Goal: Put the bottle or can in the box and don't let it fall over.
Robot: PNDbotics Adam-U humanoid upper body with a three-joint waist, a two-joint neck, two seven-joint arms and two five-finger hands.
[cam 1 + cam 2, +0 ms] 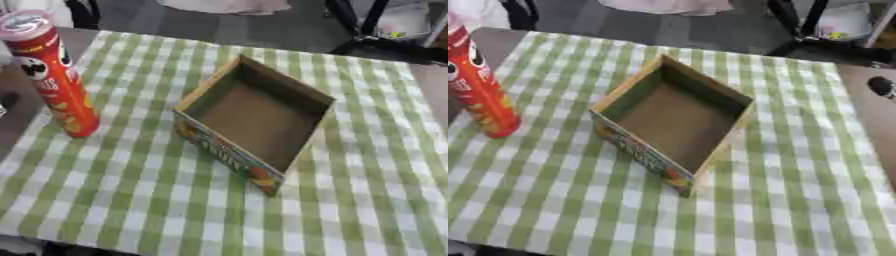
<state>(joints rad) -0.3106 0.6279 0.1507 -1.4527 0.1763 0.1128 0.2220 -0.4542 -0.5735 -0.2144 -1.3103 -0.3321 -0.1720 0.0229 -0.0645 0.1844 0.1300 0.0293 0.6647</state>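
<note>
Leftmost: tall red can (52, 75), pale lid, standing upright at left edge of green-checked cloth (131, 190), base on cloth. Well apart to its right: open cardboard box (254, 120), turned cornerwise, printed near wall, nothing inside. Can outside box, not touching it. Far right, off cloth over brown table (877, 130): small dark rounded shape (881, 86), cannot make out. Hands: cannot tell whether either shows; finger state cannot tell.
</note>
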